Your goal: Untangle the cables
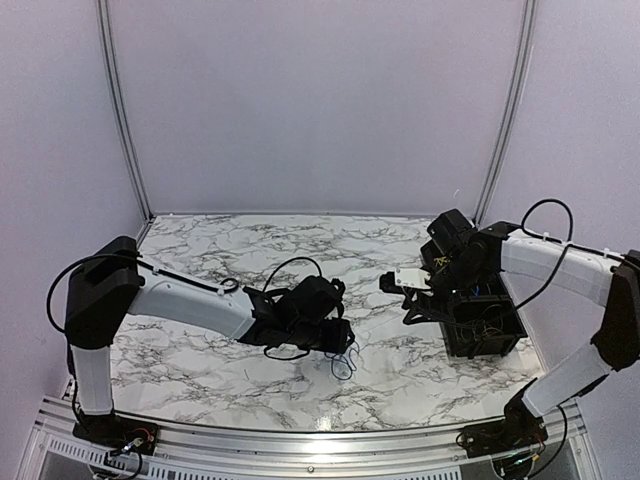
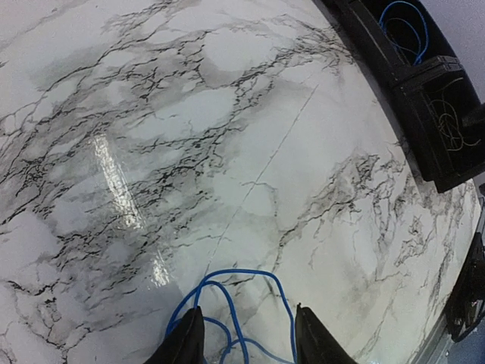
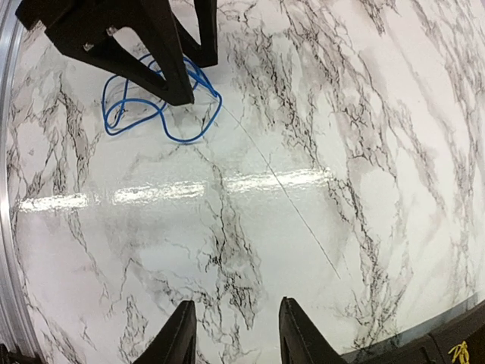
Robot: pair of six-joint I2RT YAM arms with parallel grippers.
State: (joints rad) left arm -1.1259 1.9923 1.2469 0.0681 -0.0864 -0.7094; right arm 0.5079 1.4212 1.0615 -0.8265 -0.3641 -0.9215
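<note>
Well left of the black bin (image 1: 478, 347), the blue cable (image 2: 226, 307) lies looped between the left pincer's (image 2: 248, 334) parted, empty jaws — better to pinch one strand, low — while the right pincer (image 3: 231, 326) hovers open and empty beside that bin.

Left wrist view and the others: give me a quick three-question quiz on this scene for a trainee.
1. True or false: the left tool is shut on the blue cable.
2. What lies under the open right tool? A bare table; B a yellow cable; C the blue cable.
3. Fill in: besides blue wire, the bin holds ____ wire.
Key: 1 false, it is open, astride the cable. 2 A. 3 yellow.
</note>
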